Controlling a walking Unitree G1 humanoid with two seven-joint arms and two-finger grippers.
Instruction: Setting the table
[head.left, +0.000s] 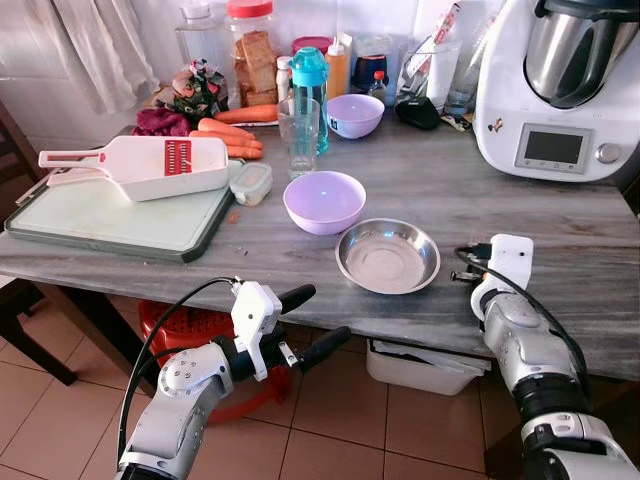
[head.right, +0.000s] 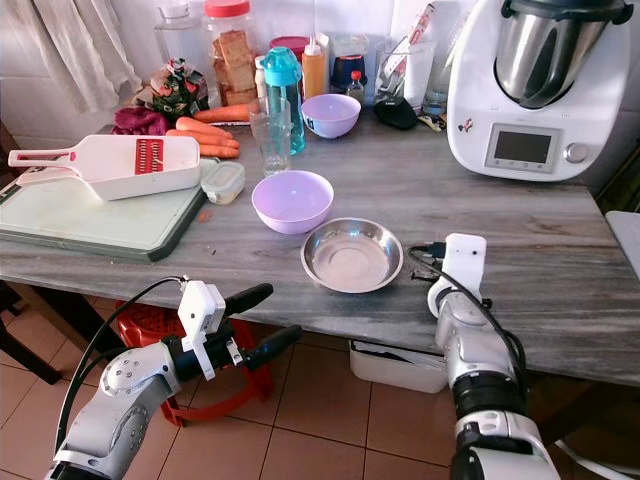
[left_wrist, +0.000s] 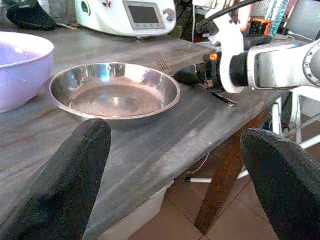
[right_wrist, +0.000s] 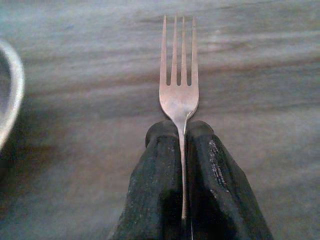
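Observation:
A steel bowl (head.left: 388, 256) sits near the front edge of the grey wooden table (head.left: 580, 250), with a light purple bowl (head.left: 324, 201) just behind it to the left. Right of the steel bowl, my right gripper (right_wrist: 180, 131) is shut on the handle of a fork (right_wrist: 178, 85). The fork lies low over the tabletop, its tines pointing away from the table's front edge. My left gripper (head.left: 325, 314) is open and holds nothing. It hangs in front of the table edge, a little above the tabletop's height, pointing toward the steel bowl (left_wrist: 115, 92).
A cutting board (head.left: 100, 220) carrying a white slicer (head.left: 150, 165) fills the left end. A glass (head.left: 298, 135), a blue bottle (head.left: 309, 90), carrots, jars and a second purple bowl (head.left: 354, 115) stand behind. A white kitchen machine (head.left: 555, 85) sits back right. A red plastic stool is under the table.

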